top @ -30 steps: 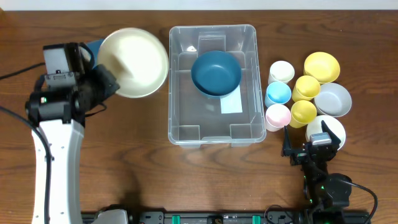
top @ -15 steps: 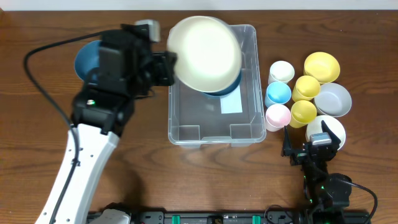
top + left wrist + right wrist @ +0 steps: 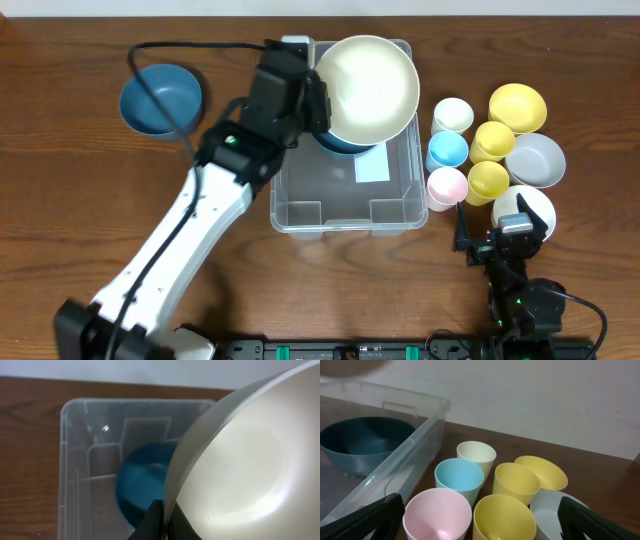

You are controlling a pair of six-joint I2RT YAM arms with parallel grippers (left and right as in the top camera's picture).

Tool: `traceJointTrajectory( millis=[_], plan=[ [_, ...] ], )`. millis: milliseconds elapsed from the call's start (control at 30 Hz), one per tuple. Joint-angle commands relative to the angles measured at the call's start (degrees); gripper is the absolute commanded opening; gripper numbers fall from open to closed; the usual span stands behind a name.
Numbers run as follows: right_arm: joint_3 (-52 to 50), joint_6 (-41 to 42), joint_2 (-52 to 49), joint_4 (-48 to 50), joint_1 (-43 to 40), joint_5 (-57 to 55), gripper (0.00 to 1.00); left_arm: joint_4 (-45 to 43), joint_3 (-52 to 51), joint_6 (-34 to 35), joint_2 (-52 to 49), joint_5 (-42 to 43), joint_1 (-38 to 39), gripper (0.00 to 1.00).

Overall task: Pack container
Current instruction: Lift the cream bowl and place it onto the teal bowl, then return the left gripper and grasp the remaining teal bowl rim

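Observation:
The clear container (image 3: 345,225) stands mid-table with a dark blue bowl (image 3: 340,146) in its far part, mostly covered from above. My left gripper (image 3: 318,100) is shut on the rim of a large cream bowl (image 3: 368,88), which hangs over the container's far right corner. The left wrist view has the rim pinched between the fingers (image 3: 156,521), with the cream bowl (image 3: 245,460) above the blue bowl (image 3: 142,485). My right gripper (image 3: 505,238) rests open near the front right, with nothing between its fingers.
A second blue bowl (image 3: 160,98) sits at the far left. Right of the container stand white (image 3: 453,114), light blue (image 3: 447,151), pink (image 3: 447,186) and two yellow cups (image 3: 493,140), plus yellow (image 3: 518,106), grey (image 3: 535,160) and white bowls (image 3: 525,205).
The left arm has carried the cream bowl rightward from the table's left to above the container's far right. The right arm has stayed still.

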State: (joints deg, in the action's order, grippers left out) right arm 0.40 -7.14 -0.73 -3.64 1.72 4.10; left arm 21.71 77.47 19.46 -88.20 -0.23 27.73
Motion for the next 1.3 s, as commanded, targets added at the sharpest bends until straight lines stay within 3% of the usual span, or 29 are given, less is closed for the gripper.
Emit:
traceJointTrajectory(
  millis=[0, 467, 500, 567, 600, 633, 1000, 1267],
  plan=[
    [-0.1, -0.4, 0.1, -0.2, -0.3, 0.2, 0.99, -1.4, 0.0, 0.3, -3.2, -3.5, 0.0, 0.06],
    [-0.1, -0.4, 0.1, -0.2, -0.3, 0.2, 0.99, -4.7, 0.0, 0.3, -12.1, -6.9, 0.0, 0.06],
    [-0.1, -0.4, 0.1, -0.2, -0.3, 0.2, 0.99, -4.6, 0.0, 0.3, -12.1, -6.9, 0.0, 0.09],
    [-0.1, -0.4, 0.1, -0.2, -0.3, 0.2, 0.99, -4.6, 0.0, 0.3, -12.1, -6.9, 0.0, 0.42],
    [-0.1, -0.4, 0.1, -0.2, -0.3, 0.2, 0.99, -4.6, 0.0, 0.3, -12.1, -6.9, 0.0, 0.51],
    [-0.1, -0.4, 0.1, -0.2, -0.3, 0.2, 0.99, -4.6, 0.0, 0.3, -12.0, -6.9, 0.0, 0.53],
    [-0.1, -0.4, 0.1, -0.2, -0.3, 0.2, 0.99, -0.4, 1.9, 2.1, -5.5, -7.0, -1.4, 0.53],
    [-0.1, -0.4, 0.1, -0.2, -0.3, 0.2, 0.99, 6.7, 1.9, 6.9, 3.2, -7.0, -13.4, 0.53]
  ],
)
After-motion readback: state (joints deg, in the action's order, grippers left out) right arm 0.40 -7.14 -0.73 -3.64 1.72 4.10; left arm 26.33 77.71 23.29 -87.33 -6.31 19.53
